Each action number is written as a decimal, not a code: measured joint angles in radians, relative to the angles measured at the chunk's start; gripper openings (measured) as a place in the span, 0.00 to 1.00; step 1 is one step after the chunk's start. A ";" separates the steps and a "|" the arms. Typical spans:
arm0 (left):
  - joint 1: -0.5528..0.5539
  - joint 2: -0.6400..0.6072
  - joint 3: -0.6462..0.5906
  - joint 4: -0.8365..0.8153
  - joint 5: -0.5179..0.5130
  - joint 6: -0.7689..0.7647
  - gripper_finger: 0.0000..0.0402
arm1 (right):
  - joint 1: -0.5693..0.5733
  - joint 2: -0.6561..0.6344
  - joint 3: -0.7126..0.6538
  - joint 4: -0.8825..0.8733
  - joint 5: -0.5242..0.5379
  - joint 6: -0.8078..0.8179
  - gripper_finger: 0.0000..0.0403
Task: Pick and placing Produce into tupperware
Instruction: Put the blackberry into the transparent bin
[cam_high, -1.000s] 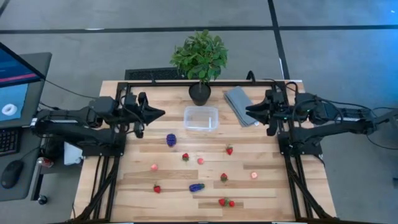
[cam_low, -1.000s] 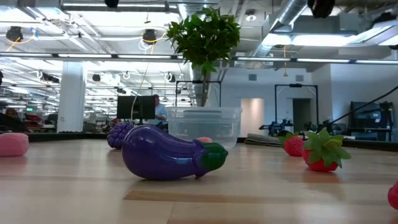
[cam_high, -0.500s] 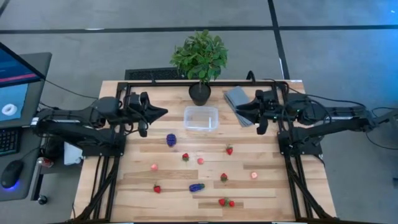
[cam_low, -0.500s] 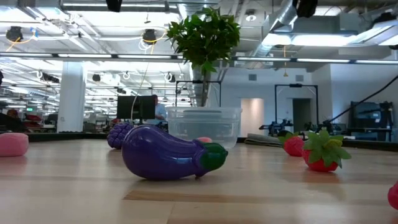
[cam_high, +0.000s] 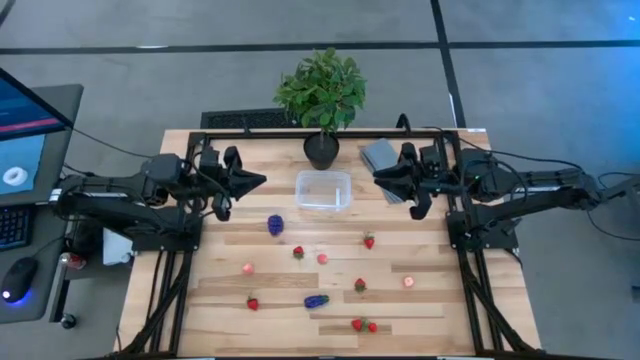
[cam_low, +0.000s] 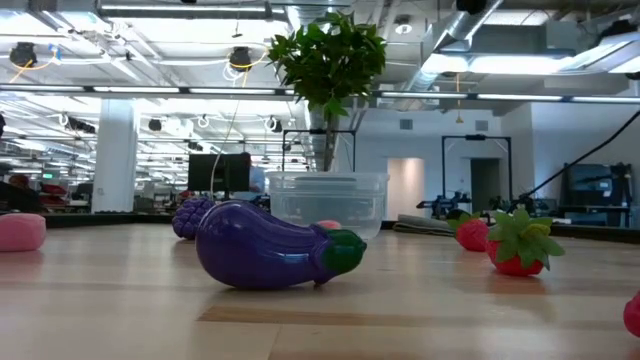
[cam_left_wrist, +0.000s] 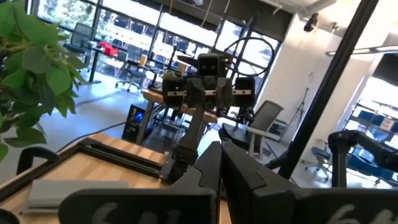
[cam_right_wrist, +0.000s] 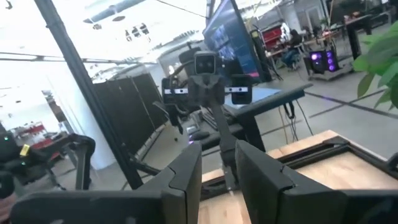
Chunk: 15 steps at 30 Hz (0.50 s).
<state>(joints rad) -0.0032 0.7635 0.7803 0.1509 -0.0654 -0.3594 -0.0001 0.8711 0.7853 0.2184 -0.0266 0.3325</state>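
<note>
The clear tupperware tub (cam_high: 323, 190) stands on its base at the table's far middle, and also shows in the low view (cam_low: 326, 199). The toy produce lies scattered on the near half of the table: a purple grape bunch (cam_high: 275, 224), a second purple piece (cam_high: 316, 300) (cam_low: 270, 246), red strawberries (cam_high: 368, 241) (cam_high: 252, 302) (cam_low: 520, 246) and pinkish round pieces (cam_high: 322, 258) (cam_high: 408, 281). My left gripper (cam_high: 258, 182) (cam_left_wrist: 221, 150) hovers left of the tub, shut and empty. My right gripper (cam_high: 382, 177) (cam_right_wrist: 218, 163) hovers right of the tub, open by a narrow gap and empty.
A potted plant (cam_high: 322, 95) in a black pot (cam_high: 321, 150) stands just behind the tub. A folded grey cloth (cam_high: 378, 155) lies at the far right, partly under my right arm. A black frame rail (cam_high: 270, 133) runs along the far edge.
My right gripper has moved toward the table's left, from the grey cloth's right edge to over the cloth, a little right of the tub. The produce and the tub have stayed where they were.
</note>
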 joint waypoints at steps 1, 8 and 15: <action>0.000 0.000 0.000 -0.001 0.006 -0.014 0.00 | 0.003 0.000 0.000 0.000 -0.001 0.005 0.30; -0.001 0.027 0.000 -0.038 0.230 -0.038 0.00 | 0.040 0.000 0.000 -0.002 -0.024 0.068 0.30; -0.105 0.120 0.000 -0.061 0.241 -0.041 0.15 | 0.103 0.000 0.000 0.000 -0.084 0.068 0.30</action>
<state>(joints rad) -0.1085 0.8839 0.7807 0.0895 0.1755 -0.4007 0.1030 0.8707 0.7853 0.2180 -0.1111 0.4007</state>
